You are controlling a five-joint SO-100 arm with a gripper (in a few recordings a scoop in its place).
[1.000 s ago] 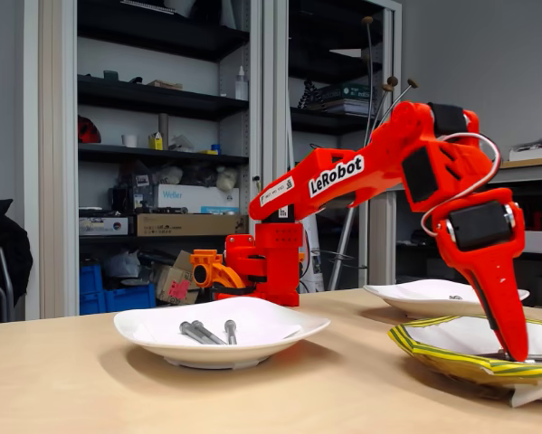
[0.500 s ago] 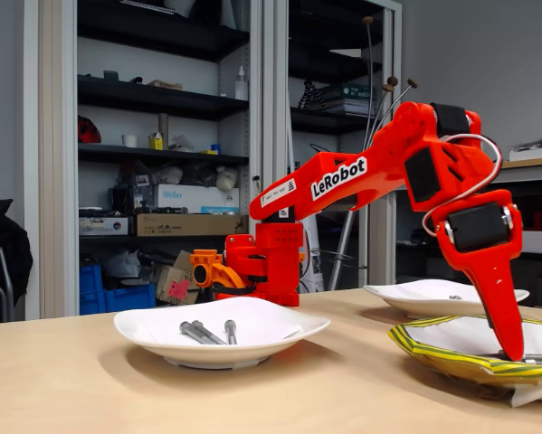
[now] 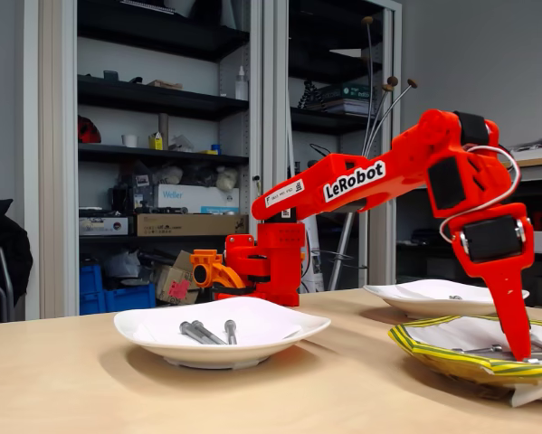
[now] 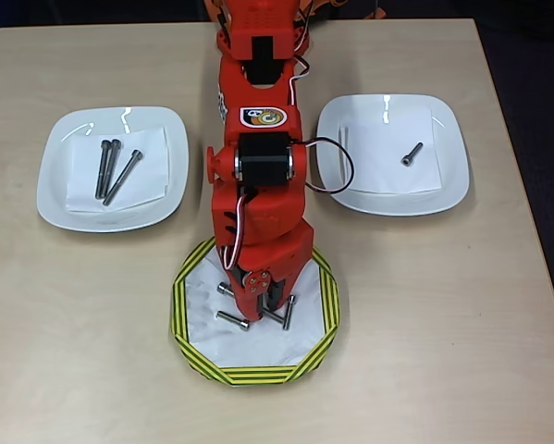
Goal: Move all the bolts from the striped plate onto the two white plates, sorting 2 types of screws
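Over striped plate (image 4: pixel 189 319): gripper (image 4: pixel 265 301) down among remaining bolts (image 4: pixel 232 320); jaws are nearly shut. Left white plate (image 4: pixel 55 199) holds three long bolts, right white plate (image 4: pixel 448 185) one short. We judge risks: clustered bolts nudged aside, double grab, mis-sort.

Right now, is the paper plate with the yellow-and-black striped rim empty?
Not empty. In the overhead view, the striped-rim paper plate has grey metal bolts lying on it, beside the red gripper reaching into it.
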